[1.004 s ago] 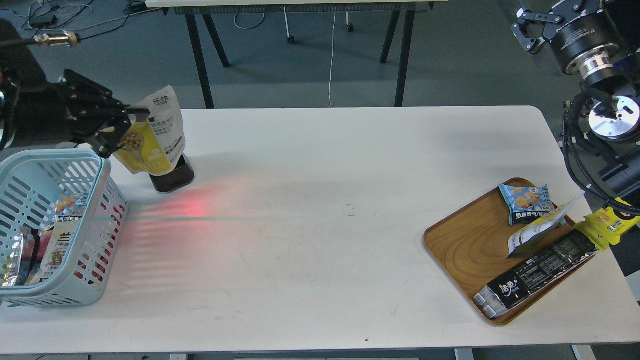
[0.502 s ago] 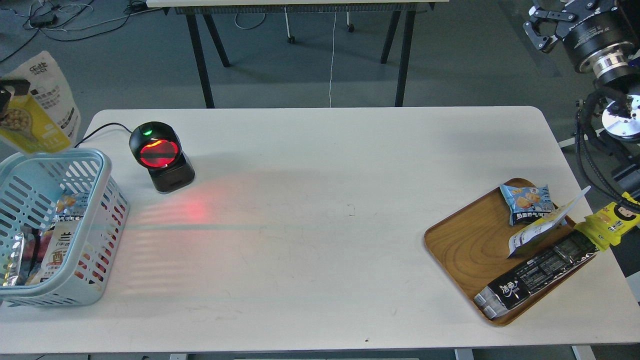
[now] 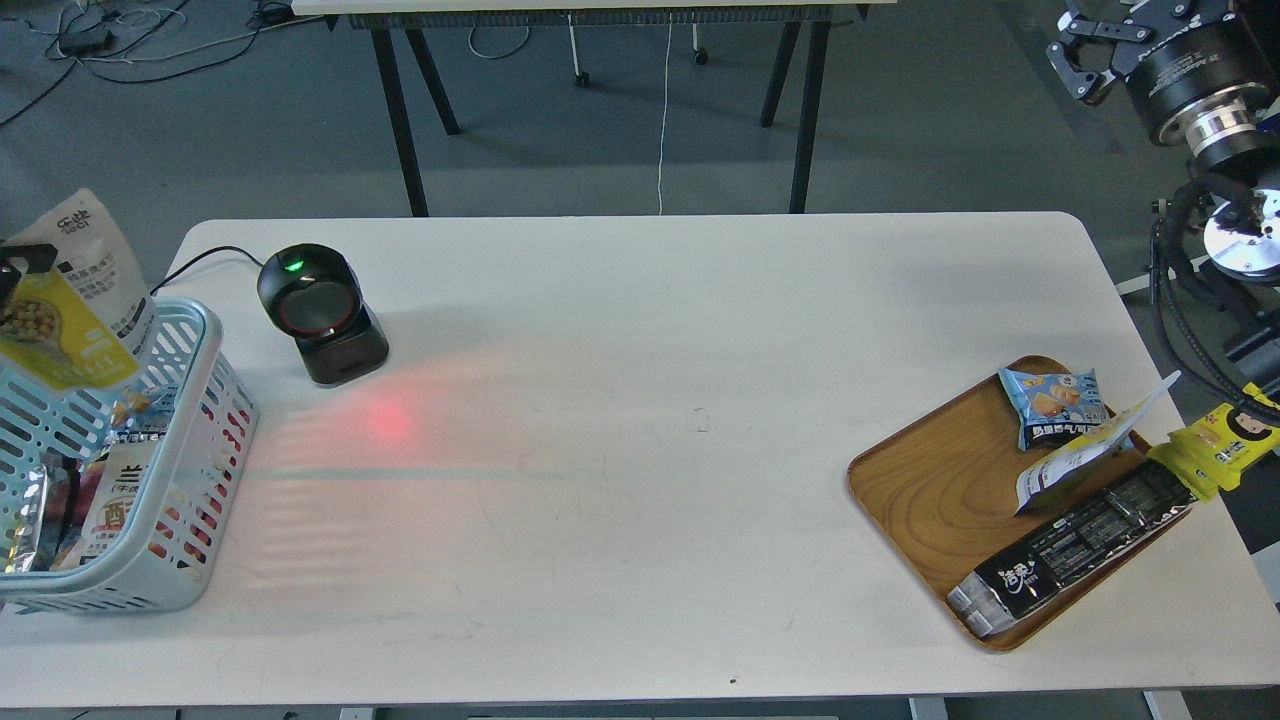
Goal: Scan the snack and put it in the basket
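The snack (image 3: 72,300), a pouch with a yellow front and a white top with dark text, hangs tilted over the far rim of the light-blue basket (image 3: 215,345) at the table's left edge. Its lower end is level with the rim. My left gripper (image 3: 14,272) shows only as a black fingertip at the view's left edge, pinching the pouch's upper left side. My right gripper (image 3: 1078,58) is open and empty, high at the top right, off the table.
A black barcode scanner (image 3: 320,310) stands right of the basket and casts a red glow on the table. The basket holds several packets. A wooden tray (image 3: 925,480) at the right holds a light-blue biscuit packet (image 3: 1055,400), a white pouch and a long black bar (image 3: 1080,545).
My left gripper carried the snack from in front of the scanner to the left, out past the basket, then brought it over the basket's far rim. The right arm shifted slightly right.
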Controlling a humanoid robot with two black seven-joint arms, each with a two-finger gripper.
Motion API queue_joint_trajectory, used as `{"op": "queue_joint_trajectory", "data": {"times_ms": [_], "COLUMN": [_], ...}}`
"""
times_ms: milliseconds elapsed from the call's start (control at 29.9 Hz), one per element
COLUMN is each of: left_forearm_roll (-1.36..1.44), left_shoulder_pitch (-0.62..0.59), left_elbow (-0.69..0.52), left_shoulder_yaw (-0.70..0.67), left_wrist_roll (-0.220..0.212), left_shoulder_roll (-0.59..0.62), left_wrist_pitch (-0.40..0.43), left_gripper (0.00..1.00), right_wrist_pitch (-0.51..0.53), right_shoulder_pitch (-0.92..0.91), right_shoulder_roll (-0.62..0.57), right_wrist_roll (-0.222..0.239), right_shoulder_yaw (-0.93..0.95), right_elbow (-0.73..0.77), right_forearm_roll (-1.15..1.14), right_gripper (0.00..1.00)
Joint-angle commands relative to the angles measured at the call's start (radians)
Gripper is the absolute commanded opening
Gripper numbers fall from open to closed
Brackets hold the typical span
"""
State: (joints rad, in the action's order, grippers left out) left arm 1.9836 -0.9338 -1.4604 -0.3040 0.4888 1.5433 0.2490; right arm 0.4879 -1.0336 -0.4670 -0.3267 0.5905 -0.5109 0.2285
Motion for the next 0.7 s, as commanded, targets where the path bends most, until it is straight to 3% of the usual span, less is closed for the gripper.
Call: {"op": "queue_joint_trajectory", "data": {"times_ms": [0, 67, 201, 368, 469, 669], "left_forearm_roll": [0.0, -0.005, -0.134, -0.418, -0.517, -0.81], "left_shoulder_pitch": [0.001, 0.001, 0.001, -0.002, -0.008, -0.051], "left_elbow": [0.0, 0.0, 0.015, 0.038, 0.06, 0.184], "left_shoulder_yaw": [0.002, 0.002, 0.0, -0.006, -0.01, -0.033], "left_wrist_roll": [0.0, 0.0, 0.0, 0.0, 0.0, 0.0], "left_shoulder_roll": [0.0, -0.003, -0.003, -0.015, -0.058, -0.259], "left_wrist_pitch": [0.0, 0.0, 0.003, 0.012, 0.012, 0.033], "left_gripper": [0.07, 0.2, 0.74, 0.94, 0.94, 1.0], "right_wrist_pitch": [0.0, 0.0, 0.0, 0.0, 0.0, -0.002], "right_shoulder_pitch": [0.001, 0.001, 0.0, 0.0, 0.0, -0.003], "right_shoulder_roll": [0.004, 0.004, 0.002, -0.002, -0.013, -0.022], "right_wrist_roll": [-0.002, -0.002, -0.002, 0.0, -0.002, -0.005], "right_shoulder_yaw": [-0.001, 0.0, -0.001, -0.001, 0.0, 0.002], "right_elbow": [0.0, 0.0, -0.001, -0.001, 0.0, 0.0], "right_forearm_roll": [0.0, 0.0, 0.0, 0.0, 0.0, 0.0], "right_gripper": [0.99, 0.99, 0.99, 0.99, 0.99, 0.99]}}
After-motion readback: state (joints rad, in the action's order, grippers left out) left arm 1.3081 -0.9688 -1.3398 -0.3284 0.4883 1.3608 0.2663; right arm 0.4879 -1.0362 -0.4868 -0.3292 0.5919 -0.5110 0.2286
